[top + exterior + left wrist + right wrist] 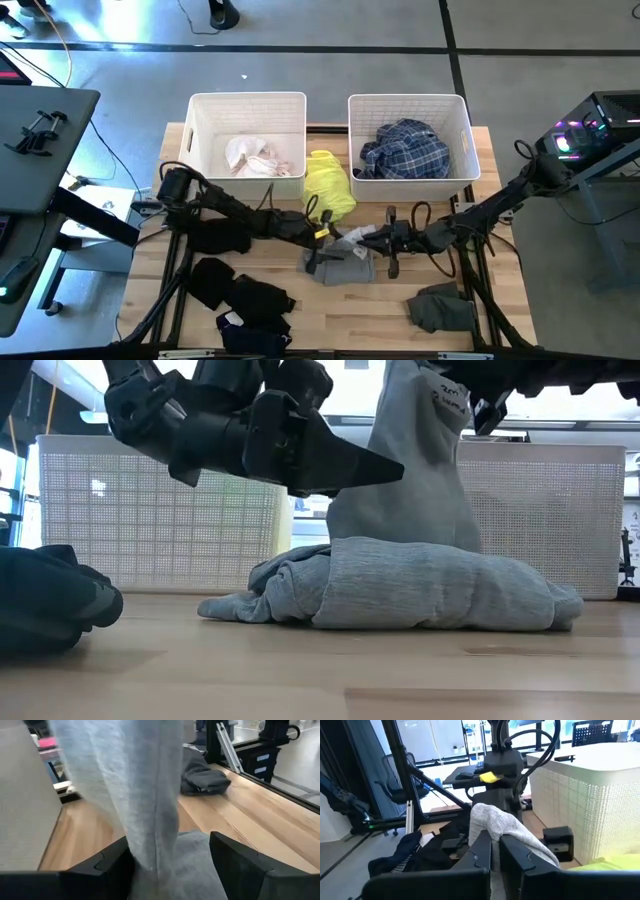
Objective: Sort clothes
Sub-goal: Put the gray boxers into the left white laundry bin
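Observation:
A light grey garment (340,265) lies bunched on the table's middle, in front of the bins. One part of it is drawn up in a strip (415,470). My right gripper (375,238) is shut on the top of this strip. My left gripper (325,238) is open, with a finger on either side of the raised strip (145,795), just above the pile. A yellow garment (328,185) lies on the table between the two bins. White and pink garments (260,158) lie in the left bin. A blue plaid garment (405,148) lies in the right bin. My right gripper pinches a bunched fold of the grey garment (492,822) between its two fingers (480,852), which come level from the table's right. The cloth drapes over the fingertips. The strip hangs below them, and the rest of the garment (430,590) lies on the table. My left gripper stands around the strip (150,860). Whether its fingers (112,865) touch the cloth, I cannot tell.
Two white bins (200,125) (462,125) stand at the table's far side. Several black garments (240,295) (220,237) lie at the near left and under the left arm. A dark grey garment (440,308) lies at the near right.

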Robot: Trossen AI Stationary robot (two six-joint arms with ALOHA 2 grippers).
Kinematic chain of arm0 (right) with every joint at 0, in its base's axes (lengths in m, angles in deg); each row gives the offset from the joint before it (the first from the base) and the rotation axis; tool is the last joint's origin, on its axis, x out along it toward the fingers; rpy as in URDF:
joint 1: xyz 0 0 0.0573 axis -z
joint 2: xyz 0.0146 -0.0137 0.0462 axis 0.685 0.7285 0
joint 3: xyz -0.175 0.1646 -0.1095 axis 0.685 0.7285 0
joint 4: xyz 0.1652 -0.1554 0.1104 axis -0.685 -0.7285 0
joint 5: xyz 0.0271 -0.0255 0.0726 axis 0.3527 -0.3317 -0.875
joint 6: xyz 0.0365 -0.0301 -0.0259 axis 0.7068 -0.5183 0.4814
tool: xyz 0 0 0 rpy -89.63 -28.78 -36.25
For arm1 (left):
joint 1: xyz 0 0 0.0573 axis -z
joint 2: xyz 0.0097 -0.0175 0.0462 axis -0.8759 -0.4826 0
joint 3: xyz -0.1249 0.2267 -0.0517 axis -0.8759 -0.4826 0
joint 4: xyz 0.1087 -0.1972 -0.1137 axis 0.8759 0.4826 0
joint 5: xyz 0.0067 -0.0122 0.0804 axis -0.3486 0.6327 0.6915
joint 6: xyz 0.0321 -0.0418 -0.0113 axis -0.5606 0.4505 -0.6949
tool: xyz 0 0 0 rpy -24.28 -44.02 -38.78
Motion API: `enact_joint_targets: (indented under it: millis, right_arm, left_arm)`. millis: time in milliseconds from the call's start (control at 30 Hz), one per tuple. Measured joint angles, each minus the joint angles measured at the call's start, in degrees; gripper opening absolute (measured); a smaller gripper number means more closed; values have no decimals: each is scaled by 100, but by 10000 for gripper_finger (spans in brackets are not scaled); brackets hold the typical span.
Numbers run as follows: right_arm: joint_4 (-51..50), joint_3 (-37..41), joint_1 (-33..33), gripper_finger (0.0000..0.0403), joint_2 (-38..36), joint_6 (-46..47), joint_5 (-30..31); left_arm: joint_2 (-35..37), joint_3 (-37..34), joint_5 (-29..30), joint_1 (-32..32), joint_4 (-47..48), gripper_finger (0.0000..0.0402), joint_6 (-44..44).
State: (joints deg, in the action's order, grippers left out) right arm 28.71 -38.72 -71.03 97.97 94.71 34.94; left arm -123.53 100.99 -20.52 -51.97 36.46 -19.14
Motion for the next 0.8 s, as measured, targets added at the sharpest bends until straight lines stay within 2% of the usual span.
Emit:
enact_joint_targets:
  millis: [100, 167, 300, 400, 433, 533, 667, 800]
  right_arm:
    - [1, -7, 0, 7, 0, -177, 2]
    - [-4, -11, 0, 7, -4, -308, 29]
    - [-18, -11, 0, 15, -13, -446, 291]
    - [-48, -11, 0, 42, -38, -420, 579]
    - [-107, -11, 2, 54, -82, -419, 650]
    - [-365, -11, 0, 94, -318, -414, 961]
    - [-1221, -17, -13, 138, -832, -163, 1446]
    - [-2323, -17, -11, 151, -1199, 712, 1804]
  left_arm:
    - [-87, 93, 3, 76, -17, 220, -87]
    - [-91, 114, 64, 147, -6, 194, -185]
    - [-30, 127, 555, 286, 3, 112, -47]
    - [64, 121, 904, 388, 78, 32, -37]
    - [106, 121, 1028, 418, 113, 17, -39]
    - [331, 121, 1443, 515, 419, 12, -141]
    - [886, 121, 2136, 717, 1230, 3, -507]
    - [1609, 157, 3480, 929, 2216, 2, -696]
